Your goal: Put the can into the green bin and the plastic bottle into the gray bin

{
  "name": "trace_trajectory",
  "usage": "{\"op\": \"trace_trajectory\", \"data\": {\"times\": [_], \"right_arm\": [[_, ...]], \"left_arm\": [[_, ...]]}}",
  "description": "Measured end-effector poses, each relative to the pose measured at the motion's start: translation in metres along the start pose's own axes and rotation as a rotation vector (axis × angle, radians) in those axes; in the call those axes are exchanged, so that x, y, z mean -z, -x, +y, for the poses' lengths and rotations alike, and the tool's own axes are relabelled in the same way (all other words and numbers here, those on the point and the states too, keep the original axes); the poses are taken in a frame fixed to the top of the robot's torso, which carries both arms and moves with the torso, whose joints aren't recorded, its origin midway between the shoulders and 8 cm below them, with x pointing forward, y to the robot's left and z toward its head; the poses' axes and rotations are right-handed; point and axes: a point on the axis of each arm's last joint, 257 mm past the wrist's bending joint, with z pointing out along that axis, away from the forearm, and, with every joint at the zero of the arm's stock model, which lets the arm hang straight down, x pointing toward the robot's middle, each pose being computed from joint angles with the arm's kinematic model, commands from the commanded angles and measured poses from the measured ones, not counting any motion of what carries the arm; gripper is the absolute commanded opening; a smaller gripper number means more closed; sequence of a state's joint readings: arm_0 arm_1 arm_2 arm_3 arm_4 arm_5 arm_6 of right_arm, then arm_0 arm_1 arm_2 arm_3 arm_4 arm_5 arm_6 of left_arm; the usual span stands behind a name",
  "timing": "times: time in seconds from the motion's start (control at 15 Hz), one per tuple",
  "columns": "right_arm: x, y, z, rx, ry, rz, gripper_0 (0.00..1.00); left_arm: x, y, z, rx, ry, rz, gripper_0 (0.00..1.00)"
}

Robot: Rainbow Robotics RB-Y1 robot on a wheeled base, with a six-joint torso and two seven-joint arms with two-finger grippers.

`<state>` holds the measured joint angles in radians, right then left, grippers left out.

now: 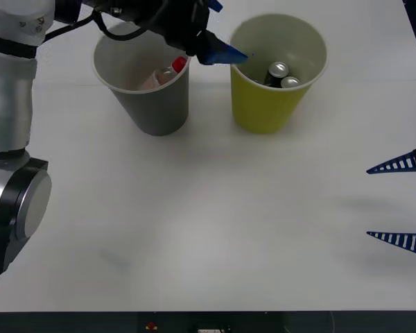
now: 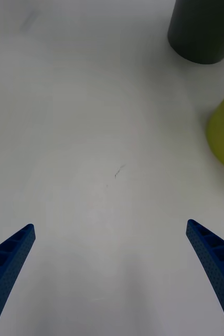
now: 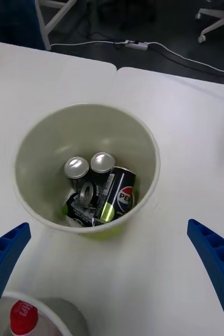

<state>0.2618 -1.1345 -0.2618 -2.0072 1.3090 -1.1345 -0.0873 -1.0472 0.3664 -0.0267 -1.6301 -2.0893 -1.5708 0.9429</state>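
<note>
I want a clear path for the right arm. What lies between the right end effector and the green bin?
Bare white table, as the front view shows: the open right end effector sits apart from the green bin.

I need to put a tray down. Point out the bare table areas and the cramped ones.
Free: the wide white tabletop in front of the gray tapered bin and the yellow-green tapered bin, up to the open right gripper. Crowded: the narrow gap between the bins, where the open left gripper hovers.
</note>
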Motion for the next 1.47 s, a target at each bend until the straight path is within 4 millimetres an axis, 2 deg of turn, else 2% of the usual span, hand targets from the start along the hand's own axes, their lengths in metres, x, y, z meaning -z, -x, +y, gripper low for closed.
{"op": "trace_trajectory", "data": {"times": [0.33,1.0,1.47], "right_arm": [[0.000,0.000,0.000,0.000,0.000,0.000,1.00],[0.000,0.000,0.000,0.000,0.000,0.000,1.00],[0.000,0.000,0.000,0.000,0.000,0.000,1.00]], "left_arm": [[0.037,-0.041,-0.032,-0.071,-0.025,-0.015,1.00],[0.105,-0.128,-0.103,-0.091,-0.104,0.004,1.00],[0.150,-0.197,-0.116,-0.173,-0.105,0.072,1.00]]}}
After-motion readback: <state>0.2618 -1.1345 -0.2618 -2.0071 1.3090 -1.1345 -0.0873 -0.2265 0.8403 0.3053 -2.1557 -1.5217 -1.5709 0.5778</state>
